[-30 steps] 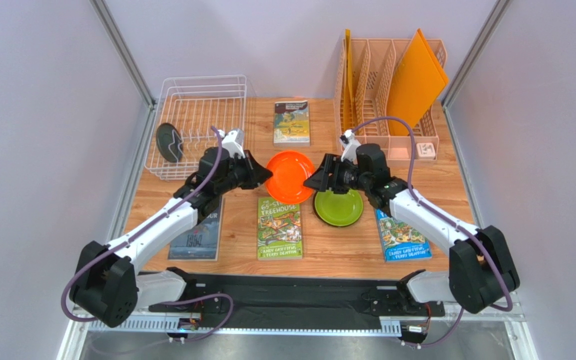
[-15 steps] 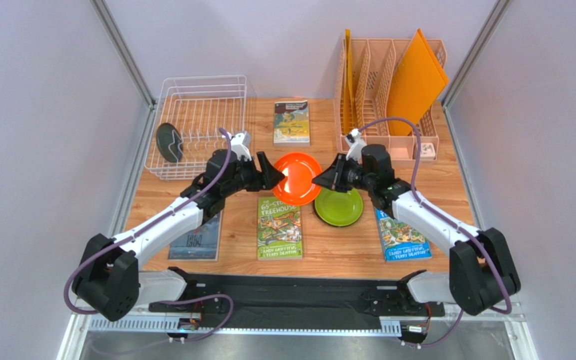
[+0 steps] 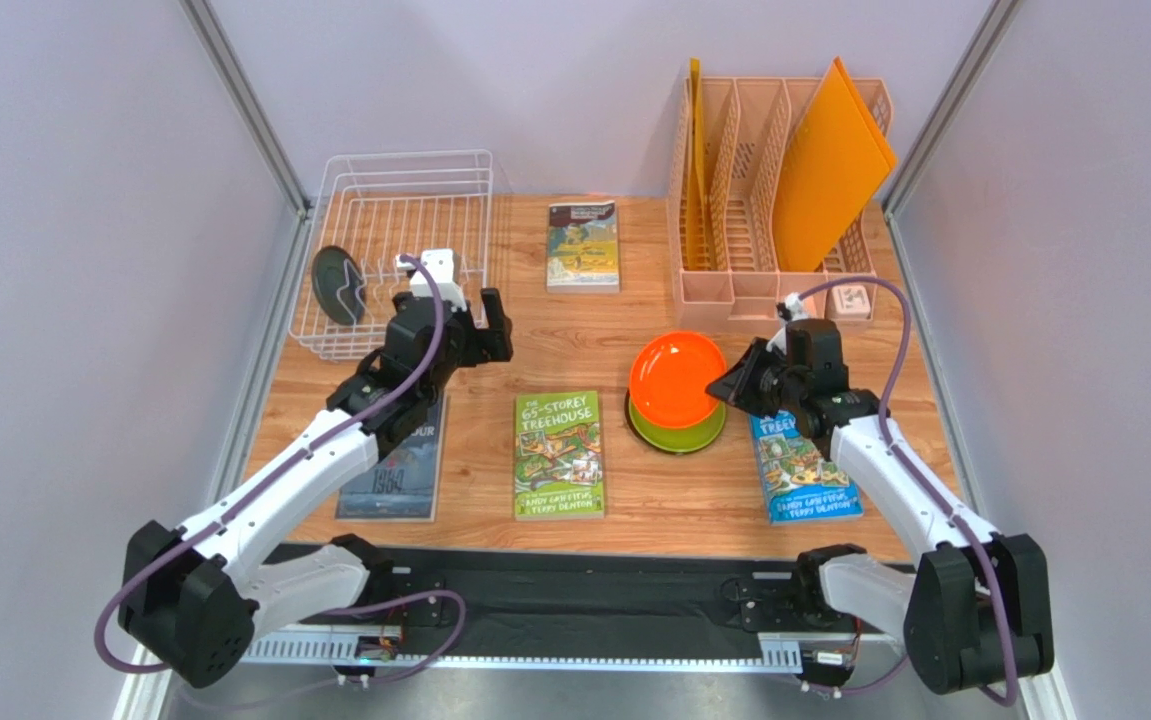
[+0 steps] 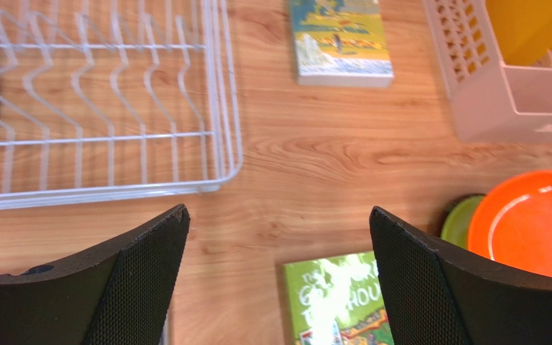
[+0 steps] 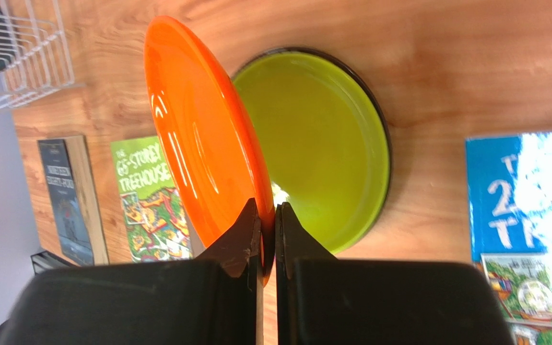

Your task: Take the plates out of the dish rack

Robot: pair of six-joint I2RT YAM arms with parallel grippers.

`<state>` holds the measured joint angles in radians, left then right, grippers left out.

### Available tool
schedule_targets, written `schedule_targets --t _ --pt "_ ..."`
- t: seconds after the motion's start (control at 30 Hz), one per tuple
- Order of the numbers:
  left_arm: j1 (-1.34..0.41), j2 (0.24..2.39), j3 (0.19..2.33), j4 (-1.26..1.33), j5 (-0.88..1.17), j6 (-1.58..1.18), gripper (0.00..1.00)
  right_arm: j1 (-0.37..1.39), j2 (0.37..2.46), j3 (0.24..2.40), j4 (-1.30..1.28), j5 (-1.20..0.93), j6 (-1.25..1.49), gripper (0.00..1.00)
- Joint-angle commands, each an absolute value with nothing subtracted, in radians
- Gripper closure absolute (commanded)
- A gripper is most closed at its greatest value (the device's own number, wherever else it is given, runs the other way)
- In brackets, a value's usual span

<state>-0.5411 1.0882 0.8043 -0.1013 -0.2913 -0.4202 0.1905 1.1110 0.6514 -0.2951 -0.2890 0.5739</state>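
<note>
Crops the blue book (image 5: 523, 215) lying just behind and beside the right gripper (image 5: 267, 212), title cut by the wrist view's edge. Pinches the near rim of the orange plate (image 5: 199, 151) in that gripper, jaws drawn almost shut on the thin edge. Holds the plate tilted over the lime green plate (image 5: 322, 144), lying flat on the table (image 3: 596, 323) just ahead of the fingertips; cannot tell whether the two touch at the far side. Shows only a thin dark rim under the lime green plate, too little to name. Half hides a green book (image 3: 559, 453) behind the orange plate in the right wrist view.

Carries nothing in the left gripper (image 4: 279, 212), jaws spread wide over bare wood, with the green book's top corner just below them. Finds the dish rack (image 3: 401, 240) close ahead and to the left of the left gripper. Keeps the dark teal plate (image 3: 336, 285) upright among the prongs at the rack's left end, all but cropped out of the left wrist view.

Since half a second ago, has carried the orange plate rightward from the middle of the table to above the lime green plate, and has drawn the left gripper back from it toward the rack.
</note>
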Motion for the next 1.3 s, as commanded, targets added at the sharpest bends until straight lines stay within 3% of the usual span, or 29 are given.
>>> schedule_targets --t 0.0,0.5,0.53,0.6,0.63,0.7,0.77,1.0,1.27 --pt "-0.54 1.045 0.854 -0.137 -0.48 -0.316 0.0 0.179 1.117 0.658 -0.34 -0.261 0.568 1.0" --pt "-0.439 1.019 0.853 -0.138 -0.451 -0.305 0.0 0.158 1.315 0.612 -0.129 -0.414 0.601 0.98" --pt "-0.425 1.02 0.851 -0.14 -0.451 -0.304 0.0 0.158 1.327 0.614 -0.129 -0.414 0.606 0.9" --pt "-0.41 1.019 0.847 -0.14 -0.436 -0.31 0.0 0.158 1.338 0.62 -0.13 -0.413 0.611 0.84" --pt "-0.399 1.02 0.845 -0.138 -0.43 -0.31 0.0 0.156 1.342 0.621 -0.129 -0.416 0.612 0.71" --pt "-0.39 1.023 0.842 -0.137 -0.42 -0.311 0.0 0.158 1.345 0.623 -0.136 -0.416 0.604 0.56" --pt "-0.376 1.028 0.841 -0.135 -0.416 -0.313 0.0 0.156 1.347 0.626 -0.144 -0.408 0.598 0.49" --pt "-0.305 1.061 0.854 -0.135 -0.393 -0.316 0.0 0.161 1.309 0.722 -0.368 -0.269 0.514 0.34" --pt "-0.086 1.163 0.902 -0.088 -0.329 -0.318 0.0 0.161 1.137 0.775 -0.469 -0.132 0.488 0.31"
